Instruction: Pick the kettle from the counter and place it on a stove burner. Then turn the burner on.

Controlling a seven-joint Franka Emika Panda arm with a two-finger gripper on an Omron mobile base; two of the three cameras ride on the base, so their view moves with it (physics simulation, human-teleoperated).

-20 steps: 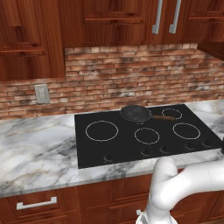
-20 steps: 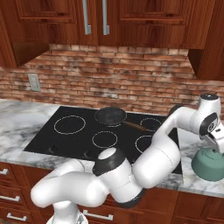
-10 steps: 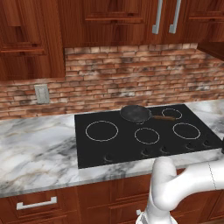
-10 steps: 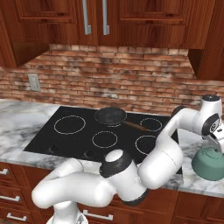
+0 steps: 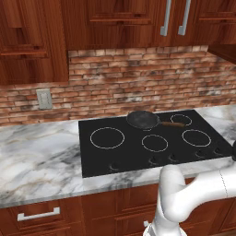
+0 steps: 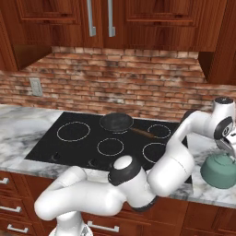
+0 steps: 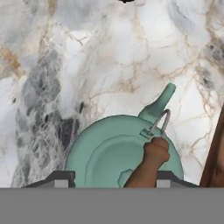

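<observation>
No brand, label or legible writing appears on anything here. Your arm sweeps from the base at the lower left of the right base view across the front of the cooktop (image 6: 83, 147), elbow bent low, then rises to a wrist turned downward over the right end of the counter (image 6: 203, 196). The gripper (image 6: 227, 146) hangs directly above the teal kettle (image 6: 220, 171), at its top; whether it touches, you cannot tell from this side. In the hand view the kettle (image 7: 109, 153) sits on the veined marble (image 7: 87, 65), spout pointing up and right, a brown handle arching over the lid with a thin wire bracket at its end. Finger tips show near the bottom edge there, wide apart on either side of the handle, so the jaws stand open. The kettle stands near the counter's front right edge, well apart from the large burner ring (image 5: 107, 137). A dark frying pan (image 5: 143, 119) rests at the cooktop's back edge.
</observation>
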